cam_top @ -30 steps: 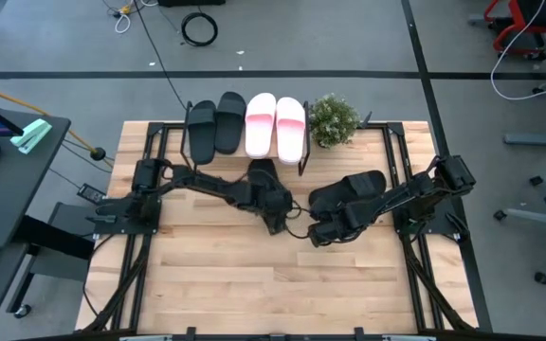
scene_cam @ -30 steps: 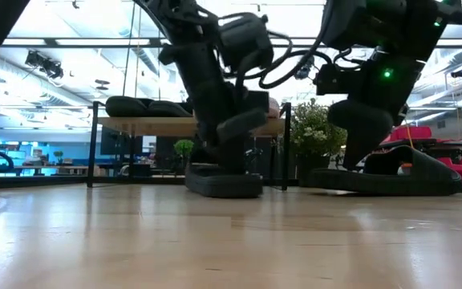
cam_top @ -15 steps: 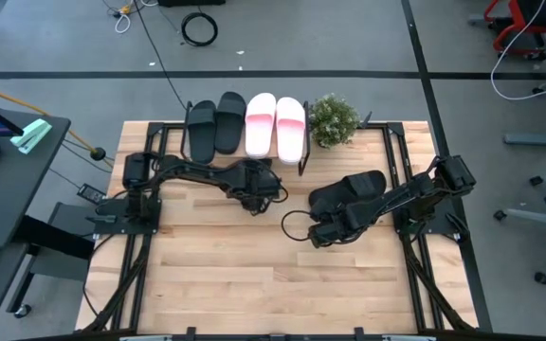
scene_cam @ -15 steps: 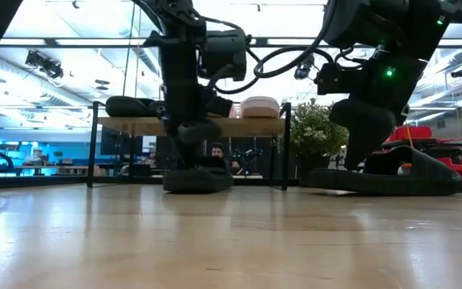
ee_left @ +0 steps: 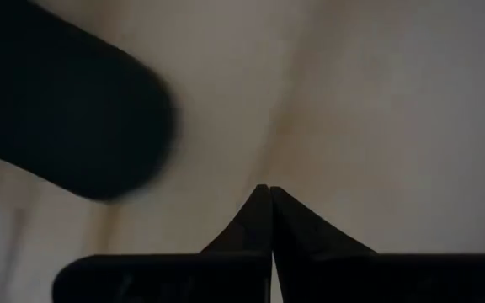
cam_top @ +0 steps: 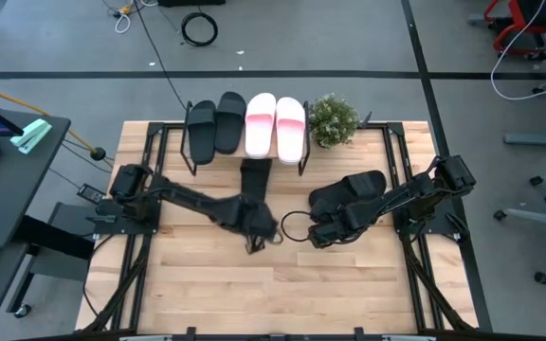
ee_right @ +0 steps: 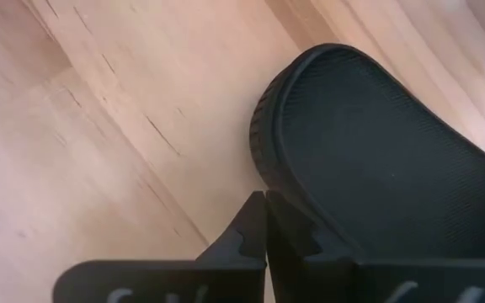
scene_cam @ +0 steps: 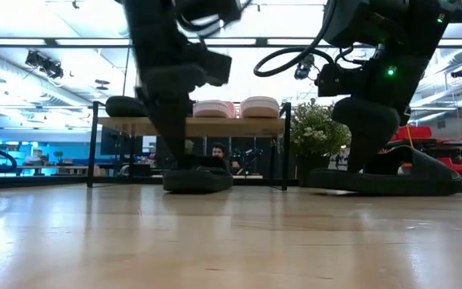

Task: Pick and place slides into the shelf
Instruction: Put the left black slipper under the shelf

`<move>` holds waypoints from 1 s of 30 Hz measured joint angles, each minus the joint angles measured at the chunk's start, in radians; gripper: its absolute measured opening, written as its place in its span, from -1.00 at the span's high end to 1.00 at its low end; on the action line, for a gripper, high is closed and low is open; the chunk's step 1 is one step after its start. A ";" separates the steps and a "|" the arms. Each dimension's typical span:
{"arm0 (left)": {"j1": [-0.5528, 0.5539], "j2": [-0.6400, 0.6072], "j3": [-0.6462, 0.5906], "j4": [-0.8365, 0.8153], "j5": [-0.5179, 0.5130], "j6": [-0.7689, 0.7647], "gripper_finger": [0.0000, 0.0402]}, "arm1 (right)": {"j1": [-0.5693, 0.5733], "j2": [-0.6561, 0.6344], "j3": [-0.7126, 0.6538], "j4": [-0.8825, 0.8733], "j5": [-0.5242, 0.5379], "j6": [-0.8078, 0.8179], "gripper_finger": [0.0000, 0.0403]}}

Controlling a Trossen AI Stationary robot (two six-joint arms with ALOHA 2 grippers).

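We look down on the wooden table (cam_top: 207, 284). The shelf (cam_top: 246, 152) stands at its far edge, and on its top board sit two black slides (cam_top: 214, 128) and two pale pink slides (cam_top: 275, 125), side by side. A small potted plant (cam_top: 333, 120) stands just right of the shelf.

A fifth black slide (cam_top: 255, 178) lies on the table partly under the shelf's front edge; in the low view it rests flat on the tabletop between the shelf legs (scene_cam: 198, 178).

The left gripper (cam_top: 257, 237) sits over bare table near the middle, in front of that slide and apart from it. From its wrist camera we see its jaws together, tips touching over bare wood (ee_left: 269, 202), with a blurred dark shape (ee_left: 66, 118) at one side that we cannot identify.

The right gripper (cam_top: 318, 230) is low at the near end of the sixth black slide (cam_top: 351, 194), which lies right of centre. Its wrist camera shows its jaws together too, tips (ee_right: 265, 210) just beside the slide's rounded sole edge (ee_right: 369, 160); we cannot tell whether they touch it.
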State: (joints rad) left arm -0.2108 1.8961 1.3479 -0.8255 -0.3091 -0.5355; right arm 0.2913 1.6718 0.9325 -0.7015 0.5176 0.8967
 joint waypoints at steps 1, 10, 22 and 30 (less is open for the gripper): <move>-0.011 0.001 0.000 0.001 0.004 -0.002 0.99 | 0.000 0.000 0.000 0.002 0.000 0.000 0.99; 0.048 0.024 0.000 0.046 -0.037 -0.024 0.99 | 0.012 0.000 0.000 0.011 -0.003 -0.004 0.99; 0.070 0.069 0.001 0.058 -0.022 -0.054 0.99 | 0.047 0.000 0.000 0.006 0.003 -0.005 0.98; 0.098 0.094 0.000 0.045 -0.052 -0.031 1.00 | 0.046 0.000 0.000 -0.001 0.006 -0.005 0.98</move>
State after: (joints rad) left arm -0.1124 1.9900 1.3483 -0.7802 -0.3616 -0.5664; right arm 0.3370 1.6718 0.9325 -0.7027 0.5232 0.8913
